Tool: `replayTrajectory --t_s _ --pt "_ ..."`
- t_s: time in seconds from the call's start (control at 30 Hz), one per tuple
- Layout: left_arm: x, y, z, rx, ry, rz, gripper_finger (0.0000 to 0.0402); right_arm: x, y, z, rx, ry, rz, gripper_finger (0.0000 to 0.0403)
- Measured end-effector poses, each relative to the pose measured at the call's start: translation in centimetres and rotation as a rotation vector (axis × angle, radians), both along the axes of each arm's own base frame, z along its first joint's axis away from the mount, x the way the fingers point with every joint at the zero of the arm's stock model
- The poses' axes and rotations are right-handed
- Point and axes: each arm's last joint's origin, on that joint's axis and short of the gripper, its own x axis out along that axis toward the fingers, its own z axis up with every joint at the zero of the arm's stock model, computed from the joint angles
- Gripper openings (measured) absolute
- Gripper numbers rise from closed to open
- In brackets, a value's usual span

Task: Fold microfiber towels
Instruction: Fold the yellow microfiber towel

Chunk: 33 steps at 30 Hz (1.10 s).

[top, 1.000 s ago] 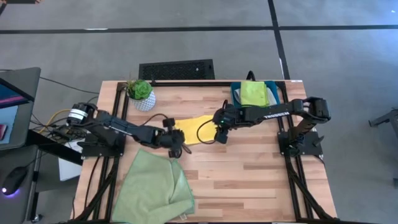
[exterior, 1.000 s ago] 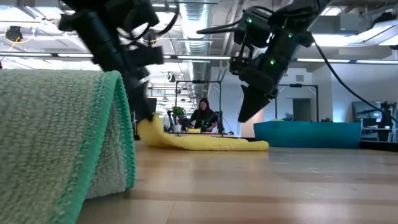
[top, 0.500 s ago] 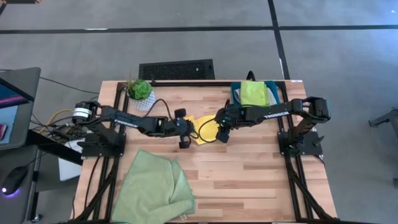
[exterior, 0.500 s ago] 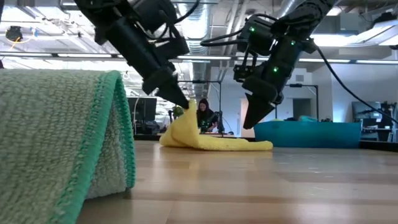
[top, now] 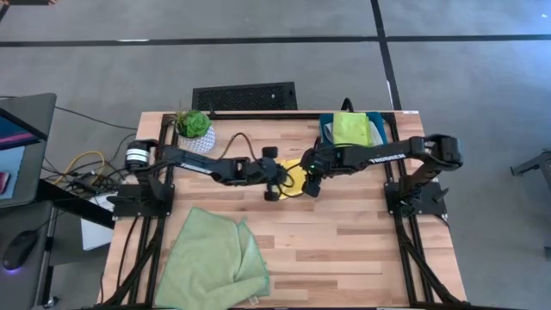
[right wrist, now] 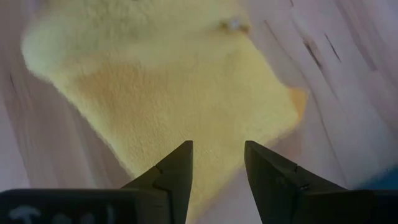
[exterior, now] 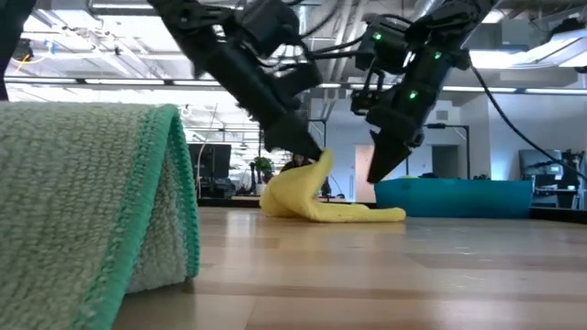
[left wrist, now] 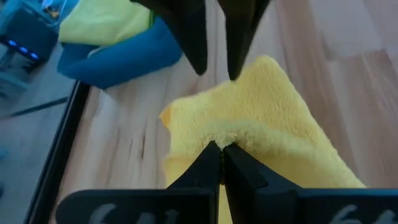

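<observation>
Both grippers (left apparently pinching) meet the yellow towel.

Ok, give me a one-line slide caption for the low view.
Left gripper lifts an edge of the yellow towel into a fold while the open right gripper hovers above it.

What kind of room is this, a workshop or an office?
Probably an open lab or office: a concrete floor, exposed ceiling pipes, a person at a desk behind, and a wooden table with two robot arms.
</observation>
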Motion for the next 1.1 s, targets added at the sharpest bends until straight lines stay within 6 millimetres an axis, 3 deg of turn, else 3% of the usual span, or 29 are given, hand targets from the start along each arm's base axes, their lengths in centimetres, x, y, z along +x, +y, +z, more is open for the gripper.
replayTrajectory --t_s 0.33,0.6,0.8,1.1 --pt "4.8 0.4 -0.2 0.088 0.056 -0.058 0.0 -1.7 0.8 2.8 -0.05 -0.018 -0.011 0.0167" --pt "6.1 0.5 1.6 0.157 0.043 -0.098 0.0 -2.6 1.5 3.4 -0.034 0.013 0.0 0.0168" --pt "6.3 0.4 2.1 0.175 0.041 -0.153 0.0 -2.5 1.5 1.8 -0.021 0.113 0.0 0.0165" --pt "5.4 -0.7 0.9 0.125 0.172 -0.09 0.0 -1.4 0.9 -2.4 0.002 0.268 -0.013 0.0164"
